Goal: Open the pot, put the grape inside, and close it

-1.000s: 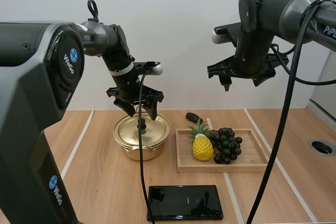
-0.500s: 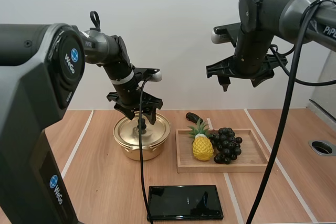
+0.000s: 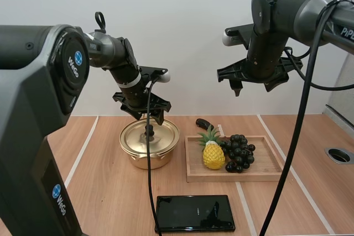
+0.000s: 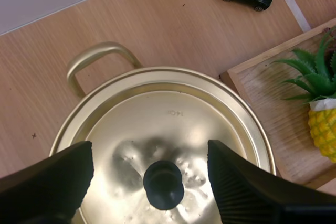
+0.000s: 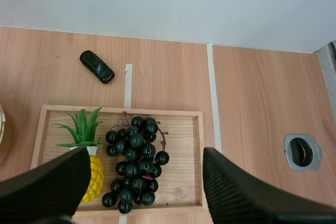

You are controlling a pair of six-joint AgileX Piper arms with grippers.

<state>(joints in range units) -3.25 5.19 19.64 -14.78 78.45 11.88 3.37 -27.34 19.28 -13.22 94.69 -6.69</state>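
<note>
left wrist view looks straight down on the pot (image 4: 97, 56), with its lid (image 4: 173, 114) seated flat and the black knob (image 4: 163, 184) at the lid's centre. the left gripper (image 4: 150, 156) hangs just above the pot, fingers wide apart, one on each side of the knob and touching nothing. the step in hand, as i judge it, is taking the lid off. to do it well, come straight down so the knob sits centred between the pads. go low enough to catch the knob's lower part rather than its rounded top, and close firmly. then lift vertically so the lid clears the pot's rim without dragging the pot along. set the lid on bare table (image 3: 99, 192) on the side of the pot away from the wooden tray (image 5: 181, 121), so the way in is free. the grapes (image 5: 134, 169) lie on that tray, just to the right of the pot, beside a toy pineapple (image 3: 213, 156). the right gripper (image 3: 254, 84) hangs high above and to the right of the pot, fingers apart and empty, over the grapes.
</note>
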